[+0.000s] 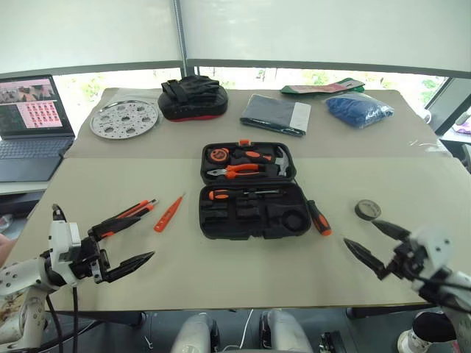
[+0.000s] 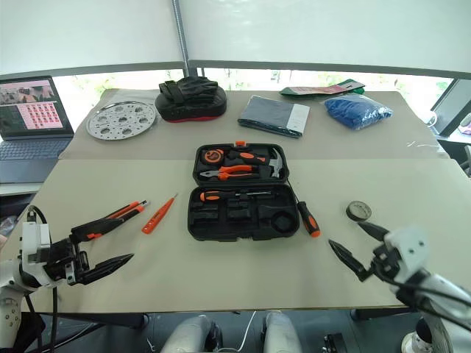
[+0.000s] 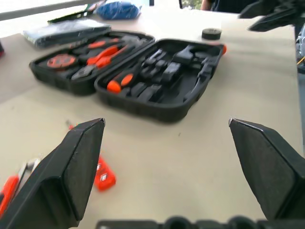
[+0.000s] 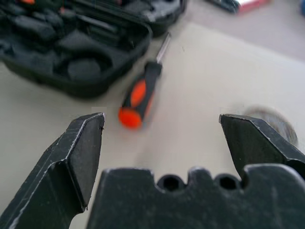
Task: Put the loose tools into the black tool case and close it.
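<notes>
The black tool case (image 1: 250,220) lies open at the table's middle. Its far half holds a tape measure, pliers and a hammer. One screwdriver (image 1: 221,195) rests in the near half. A second screwdriver (image 1: 319,218) lies on the table against the case's right side, and a dark tape roll (image 1: 367,209) sits further right. Left of the case lie the slim orange tester pen (image 1: 168,213) and the utility knife (image 1: 136,211). My left gripper (image 1: 145,237) is open over the near left of the table, one finger overlapping the knife. My right gripper (image 1: 360,232) is open just in front of the tape roll.
Along the table's far side sit a perforated metal disc (image 1: 124,118), a black-and-red pouch (image 1: 193,99), a grey folder (image 1: 274,114), a green packet (image 1: 320,88) and a blue bundle (image 1: 358,109). A laptop (image 1: 29,118) stands on a side surface at the left.
</notes>
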